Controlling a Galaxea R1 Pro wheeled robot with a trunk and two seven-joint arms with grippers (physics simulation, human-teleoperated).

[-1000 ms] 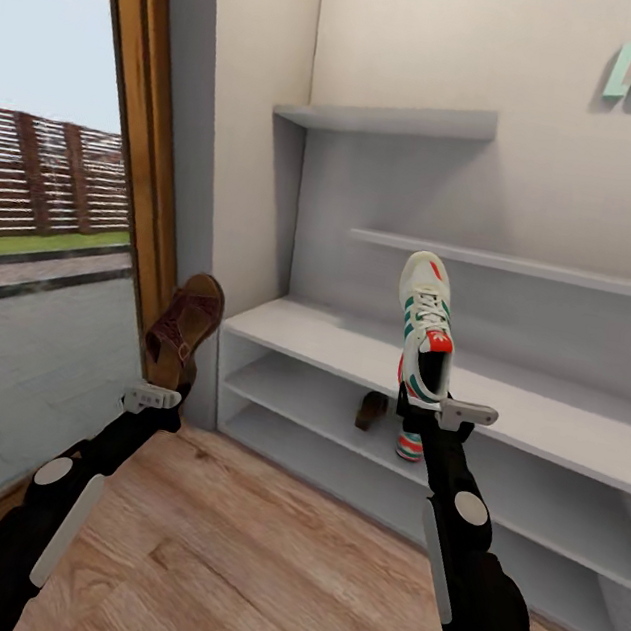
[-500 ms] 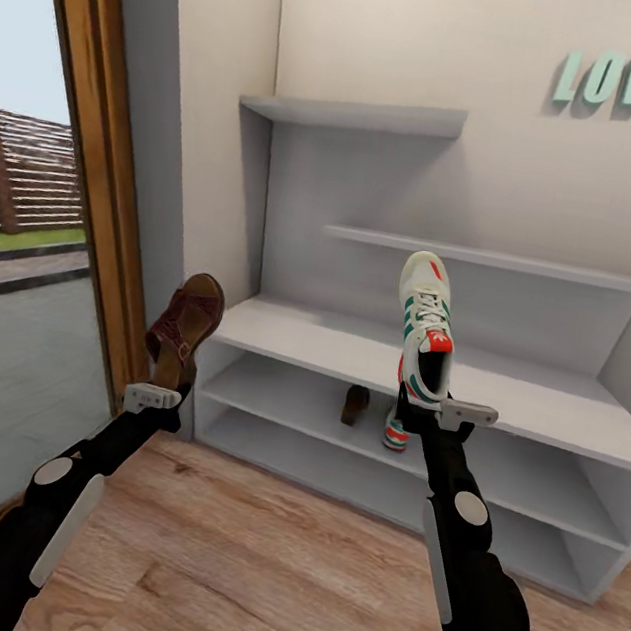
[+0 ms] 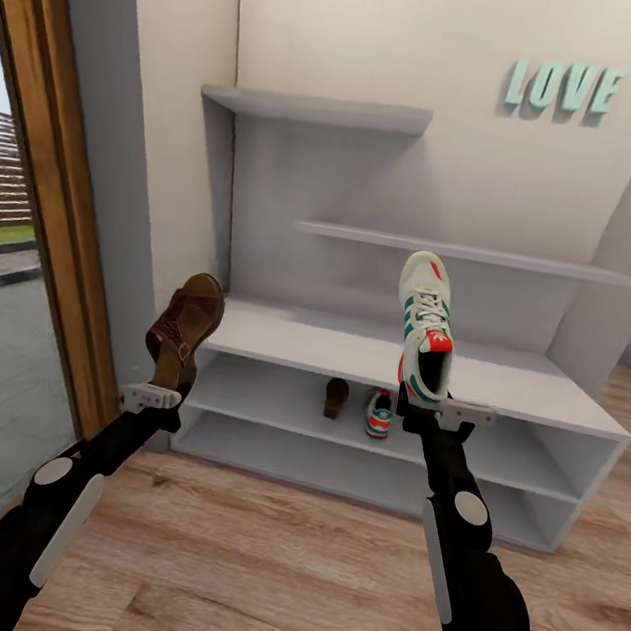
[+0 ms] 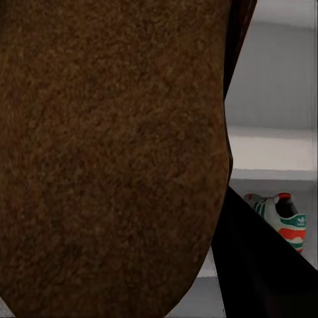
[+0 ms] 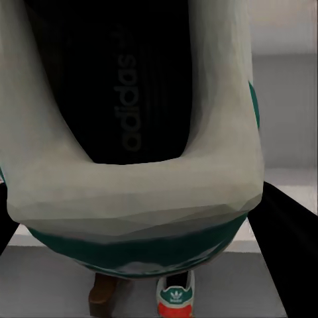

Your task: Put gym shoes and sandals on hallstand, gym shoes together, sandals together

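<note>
Gripping one shoe apiece, the robot's two arms are reaching toward the rack. Nearest the camera, the left claw point(image 3: 167, 389) is clamping a brown sandal point(image 3: 185, 324) by its heel end, toe pointing upward, while the right claw point(image 3: 421, 404) is pinching a white gym shoe point(image 3: 425, 322) by its heel, toe likewise raised; up close, the shoe's dark insole point(image 5: 126, 86) is showing a printed brand name. Below both arms, the corridor floor point(image 3: 247, 568) is stretching out in light wood planks. Beyond them, the pale grey hallstand point(image 3: 506, 393) is standing against the wall, and on its upper open tier a second sandal point(image 3: 337, 398) and a second gym shoe point(image 3: 379, 413) are sitting just beside each other. Higher on the wall, green letters point(image 3: 563, 88) are spelling LOVE.
</note>
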